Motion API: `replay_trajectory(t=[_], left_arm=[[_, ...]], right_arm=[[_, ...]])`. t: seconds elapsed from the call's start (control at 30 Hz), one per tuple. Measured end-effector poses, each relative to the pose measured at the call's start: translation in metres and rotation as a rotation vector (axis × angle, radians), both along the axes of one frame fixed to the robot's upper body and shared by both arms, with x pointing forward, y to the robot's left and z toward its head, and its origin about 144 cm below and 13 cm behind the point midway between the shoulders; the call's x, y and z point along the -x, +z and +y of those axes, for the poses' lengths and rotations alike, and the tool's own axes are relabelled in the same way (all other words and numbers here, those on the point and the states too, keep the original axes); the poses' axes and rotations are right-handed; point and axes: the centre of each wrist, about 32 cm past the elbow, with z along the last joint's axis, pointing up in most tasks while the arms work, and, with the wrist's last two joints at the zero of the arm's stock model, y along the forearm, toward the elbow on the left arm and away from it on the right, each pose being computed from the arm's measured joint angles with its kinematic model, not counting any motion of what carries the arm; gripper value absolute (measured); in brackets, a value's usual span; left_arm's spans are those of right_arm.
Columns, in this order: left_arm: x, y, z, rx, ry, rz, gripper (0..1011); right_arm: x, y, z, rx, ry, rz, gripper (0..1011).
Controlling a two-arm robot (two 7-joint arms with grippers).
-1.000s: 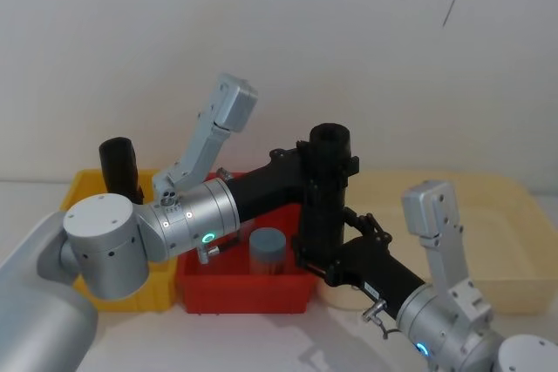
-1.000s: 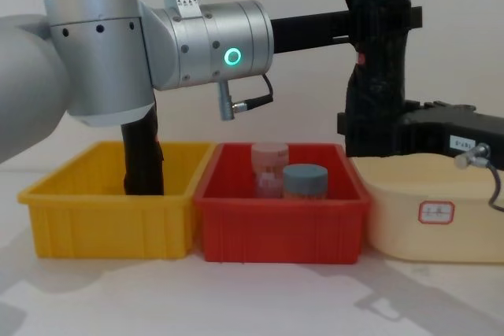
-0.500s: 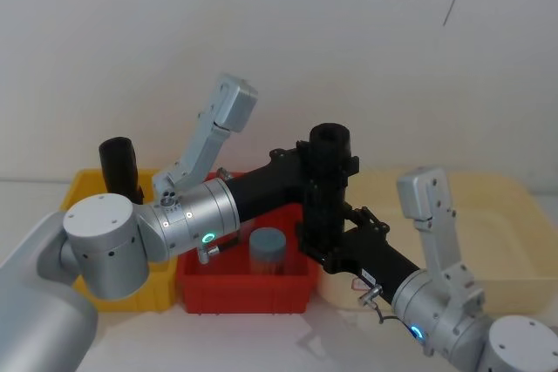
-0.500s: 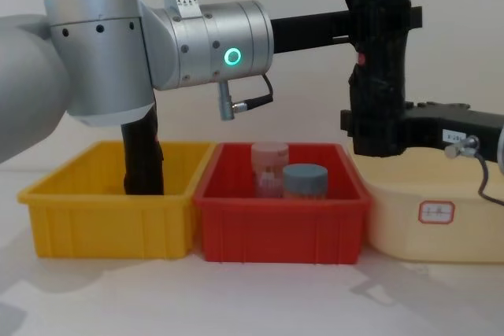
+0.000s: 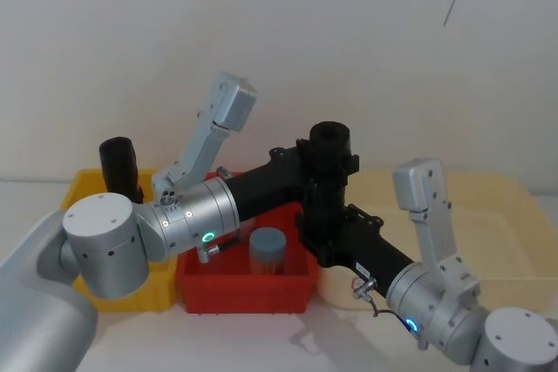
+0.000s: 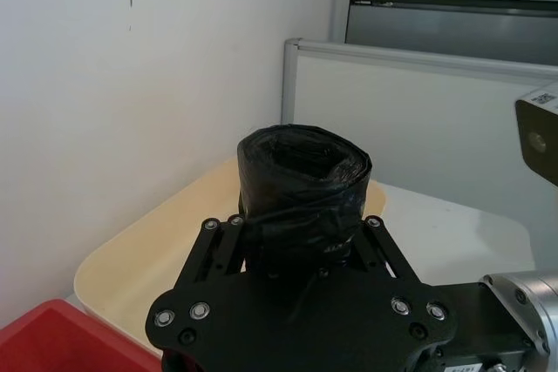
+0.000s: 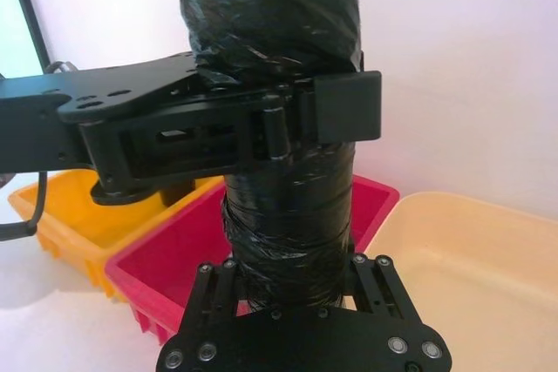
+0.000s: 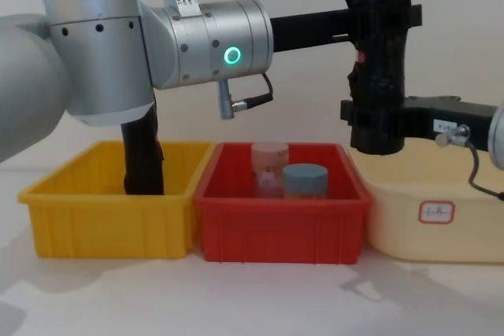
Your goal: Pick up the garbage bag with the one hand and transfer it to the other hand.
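Chest view, left gripper (image 8: 384, 17): reaches in from the bulky silver arm at upper left. Its fingers are closed around the upper part of the garbage bag (image 8: 378, 68), right of centre.
Right gripper (image 8: 378, 120): comes in from the right edge, lower on the roll. Its fingers (image 7: 370, 280) press against both sides of the bag's lower part, clamped on it.
Garbage bag: upright in the air, held by both grippers, above where the red bin (image 8: 283, 230) meets the cream tub (image 8: 441, 234).
Red bin: lower centre, holding a blue-lidded jar (image 8: 305, 180) with a pale jar (image 8: 270, 164) behind it.
Yellow bin (image 8: 110, 222): lower left, just beside the red bin, with a second black roll (image 8: 142, 155) standing in it.
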Motion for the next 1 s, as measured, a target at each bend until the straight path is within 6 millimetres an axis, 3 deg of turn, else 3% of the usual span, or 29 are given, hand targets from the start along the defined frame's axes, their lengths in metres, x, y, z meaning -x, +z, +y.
replay_trajectory(t=[0.43,0.7,1.0], left_arm=[[0.0,0.0,-0.0001,0.0,0.0,-0.001,402],[0.0001,-0.0004,-0.0001,-0.002,0.0,0.001,599],[0.0,-0.0003,-0.0001,-0.002,0.0,0.001,900]], right_arm=[[0.0009,0.0049,0.0027,-0.009,0.011,-0.009,537],[0.0015,0.007,0.0034,-0.014,0.012,-0.012,538],[0.0025,0.0063,0.0025,-0.02,0.011,-0.008,538]])
